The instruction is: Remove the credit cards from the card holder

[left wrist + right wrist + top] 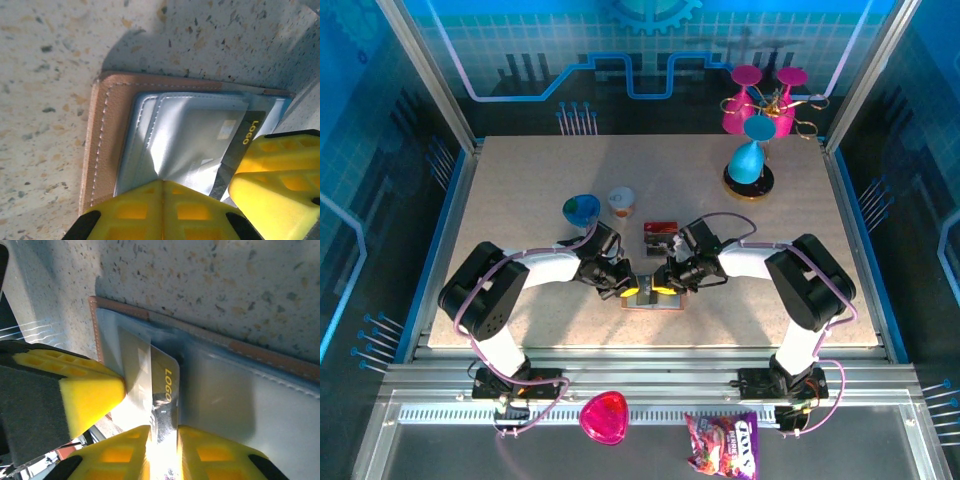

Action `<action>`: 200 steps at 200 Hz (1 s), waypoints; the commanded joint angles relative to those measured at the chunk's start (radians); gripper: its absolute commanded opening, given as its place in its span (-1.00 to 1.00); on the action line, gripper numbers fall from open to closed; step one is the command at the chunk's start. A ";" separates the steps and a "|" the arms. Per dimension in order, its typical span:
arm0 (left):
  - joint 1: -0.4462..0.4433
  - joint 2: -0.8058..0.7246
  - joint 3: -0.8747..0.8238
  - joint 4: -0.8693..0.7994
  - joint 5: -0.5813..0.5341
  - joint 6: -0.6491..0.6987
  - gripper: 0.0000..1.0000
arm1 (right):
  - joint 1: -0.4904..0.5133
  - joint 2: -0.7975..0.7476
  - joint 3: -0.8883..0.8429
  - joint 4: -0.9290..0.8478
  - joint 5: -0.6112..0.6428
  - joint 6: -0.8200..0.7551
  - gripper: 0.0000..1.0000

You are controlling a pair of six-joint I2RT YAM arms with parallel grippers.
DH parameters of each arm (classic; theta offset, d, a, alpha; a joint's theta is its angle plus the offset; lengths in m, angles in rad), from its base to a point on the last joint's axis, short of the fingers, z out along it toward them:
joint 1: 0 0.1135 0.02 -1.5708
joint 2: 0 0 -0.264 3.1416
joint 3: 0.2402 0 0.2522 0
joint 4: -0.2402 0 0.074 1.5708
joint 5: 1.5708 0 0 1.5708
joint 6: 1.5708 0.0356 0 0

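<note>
The card holder (655, 301) lies open and flat near the table's front edge, its tan stitched rim (100, 145) framing blue-grey pockets. A dark credit card (167, 385) marked "LOGO" pokes out of a pocket. The narrow gap of my right gripper (164, 432) is around it. In the top view that gripper (670, 285) comes in from the right. My left gripper (161, 182) is shut, its tips pressed on the shiny lining, which creases there. It reaches in from the left (625, 288). Another credit card (661, 232), dark with red bands, lies on the table just behind.
A blue-green cup (582, 209) and a small pale cup (621, 201) stand behind the left arm. Blue (750, 160) and pink goblets (760, 100) stand at the back right. A pink heart-shaped thing (605, 417) and a snack bag (722, 445) lie on the near ledge.
</note>
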 commanded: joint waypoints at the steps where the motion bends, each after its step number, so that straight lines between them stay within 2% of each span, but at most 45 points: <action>1: -0.008 0.027 0.010 -0.046 -0.007 0.020 -0.88 | -0.011 -0.027 -0.008 0.018 -0.028 0.008 -0.63; 52: -0.008 0.022 0.005 -0.048 -0.011 0.020 -0.88 | -0.011 0.014 -0.024 0.069 -0.052 0.026 -0.63; 86: -0.009 0.018 0.002 -0.052 -0.014 0.020 -0.88 | -0.012 0.007 -0.033 0.074 -0.047 0.026 -0.71; 125: -0.009 0.010 0.001 -0.058 -0.021 0.021 -0.88 | -0.023 -0.020 -0.038 0.032 -0.023 0.003 -0.78; 200: -0.006 0.003 0.002 -0.061 -0.025 0.022 -0.88 | -0.070 -0.082 -0.051 -0.046 -0.019 -0.048 -0.79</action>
